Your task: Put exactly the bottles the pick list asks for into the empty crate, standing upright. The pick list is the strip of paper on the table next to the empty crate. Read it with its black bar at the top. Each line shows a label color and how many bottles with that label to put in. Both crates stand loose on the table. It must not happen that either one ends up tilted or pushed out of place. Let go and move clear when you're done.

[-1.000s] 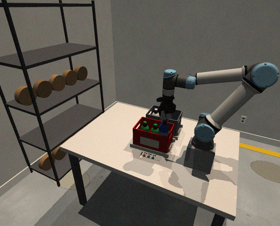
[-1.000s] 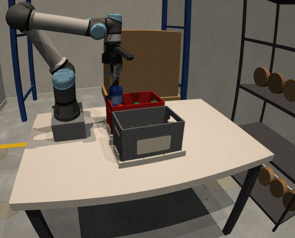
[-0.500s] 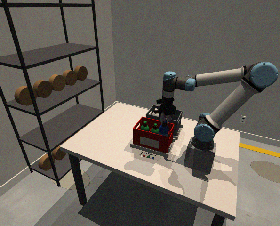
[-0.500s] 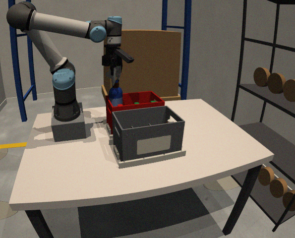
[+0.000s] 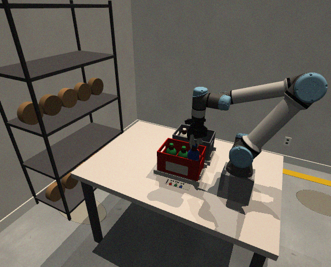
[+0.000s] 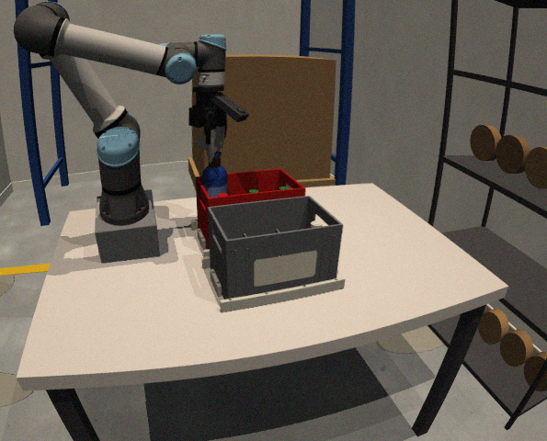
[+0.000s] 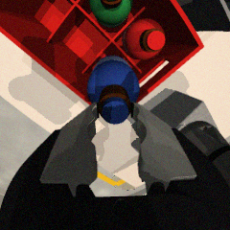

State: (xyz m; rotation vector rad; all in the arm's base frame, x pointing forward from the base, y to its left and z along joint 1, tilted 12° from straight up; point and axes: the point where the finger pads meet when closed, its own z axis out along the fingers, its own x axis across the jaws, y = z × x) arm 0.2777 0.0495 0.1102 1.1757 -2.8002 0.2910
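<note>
My gripper [image 5: 194, 142] is shut on the neck of a blue bottle [image 5: 193, 152] and holds it upright at a corner cell of the red crate [image 5: 179, 162]. In the exterior view the gripper [image 6: 214, 152] points straight down, and the blue bottle's [image 6: 214, 179] shoulder stands above the red crate's [image 6: 252, 187] rim; its base is hidden. In the wrist view the fingers clasp the blue bottle [image 7: 113, 88] below its cap. Two green bottles [image 5: 171, 149] [image 5: 183, 151] and a red bottle [image 7: 146, 38] stand in the red crate. The pick list [image 5: 175, 183] lies in front of the red crate.
A grey crate [image 6: 276, 246] stands right behind the red crate, touching or nearly touching it; a small item [image 5: 184, 130] shows inside it. The robot base [image 6: 121, 222] sits on the table beside the crates. A black shelf rack [image 5: 53, 109] stands off the table.
</note>
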